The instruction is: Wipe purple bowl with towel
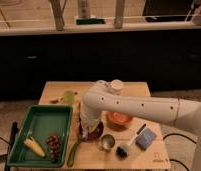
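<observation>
Dark cabinets and a railed counter back a small wooden table [144, 90], where a robot's white arm [144, 107] reaches in from the right edge of the shot, its base cut off by the frame. The arm bends down over the purple bowl [97, 133] at the table's middle front, and its bulk hides the bowl's back left part, leaving its front right part and some of the inside showing. The gripper [89, 126] hangs at the bowl, directly under the wrist; whether it is open or closed cannot be told in the low light. A pale strip [80, 111] shows along the arm's left side, and it is unclear whether this is the towel.

An orange bowl [119, 119] sits just right of the purple one, partly covered by the forearm. In front of it stands a small metal cup [107, 142], and to its right lie a dark brush [126, 148] and a blue pad [146, 138], near the table's front right corner. A pale green cup [69, 96] stands behind the arm on the left.

A green tray [41, 120] fills the table's left side and overhangs its edge. It holds an ear of corn [34, 147] and a bunch of dark grapes [54, 145] at its near end. A long green object [72, 152], too dim to identify, lies between the tray and the purple bowl.
</observation>
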{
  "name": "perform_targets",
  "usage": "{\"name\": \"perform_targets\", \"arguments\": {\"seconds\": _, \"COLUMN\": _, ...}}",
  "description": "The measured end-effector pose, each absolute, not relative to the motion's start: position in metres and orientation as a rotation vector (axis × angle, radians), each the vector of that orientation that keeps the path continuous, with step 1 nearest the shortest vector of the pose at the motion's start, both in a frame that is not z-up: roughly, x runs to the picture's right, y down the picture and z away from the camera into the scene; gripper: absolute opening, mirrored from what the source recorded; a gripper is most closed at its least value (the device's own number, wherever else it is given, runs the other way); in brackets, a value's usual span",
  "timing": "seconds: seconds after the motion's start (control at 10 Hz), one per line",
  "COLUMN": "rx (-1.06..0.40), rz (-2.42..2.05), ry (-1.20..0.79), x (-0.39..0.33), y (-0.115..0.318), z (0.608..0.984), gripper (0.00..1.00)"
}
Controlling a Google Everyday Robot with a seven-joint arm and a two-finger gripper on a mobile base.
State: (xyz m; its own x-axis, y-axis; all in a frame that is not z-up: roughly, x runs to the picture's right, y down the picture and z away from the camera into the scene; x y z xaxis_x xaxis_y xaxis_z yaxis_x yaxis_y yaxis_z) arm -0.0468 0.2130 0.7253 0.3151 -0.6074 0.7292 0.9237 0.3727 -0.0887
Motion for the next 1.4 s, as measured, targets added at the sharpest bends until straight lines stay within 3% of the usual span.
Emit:
{"name": "perform_targets", "arguments": {"seconds": 0.3, "rx": -0.605, "rz": -1.008, "ry": -0.617, "x": -0.005, "y": 0.219, "z": 0.735, "gripper": 0.00}}
{"name": "perform_targets", "arguments": {"seconds": 0.8, "rx": -0.574, "rz": -0.930, "ry": -0.533, "x": 0.010, "y": 0.177, "z": 0.767, "gripper": 0.00}}
{"name": "perform_targets", "arguments": {"seconds": 1.4, "rx": -0.500, "rz": -1.101, "ry": -0.647, "x": -0.070, "y": 0.173, "z": 0.756, "gripper": 0.00}}
